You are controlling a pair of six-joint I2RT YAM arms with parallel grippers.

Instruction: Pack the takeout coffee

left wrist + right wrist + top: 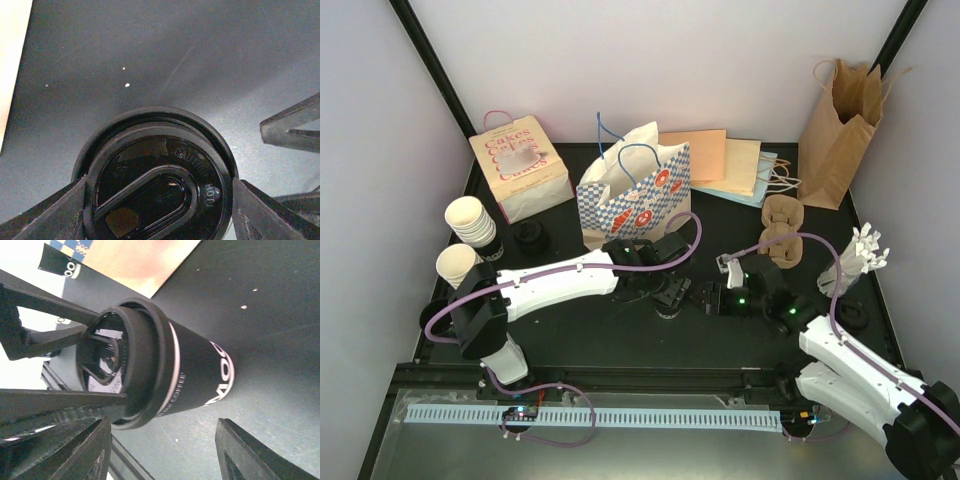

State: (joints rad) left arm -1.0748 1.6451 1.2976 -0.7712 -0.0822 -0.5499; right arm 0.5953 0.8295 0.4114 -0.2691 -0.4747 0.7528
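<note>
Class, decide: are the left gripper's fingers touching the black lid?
Touching. The left wrist view shows both fingers of the left gripper against the rim of the black lid.

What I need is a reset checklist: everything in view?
lidded cup: one, black, centre
paper cups: stack plus one, cream, left
loose lids: apparently two, black, either side
Cakes box: one, cream-pink, back left
gift bag: one, blue-white checked, back centre
flat bags: several, pastel, back
brown bag: one, back right
cup carrier: one, brown, right
plastic utensils: one cupful, white, right edge
left gripper: jaws closed on cup's lid
right gripper: jaws open, facing cup
</note>
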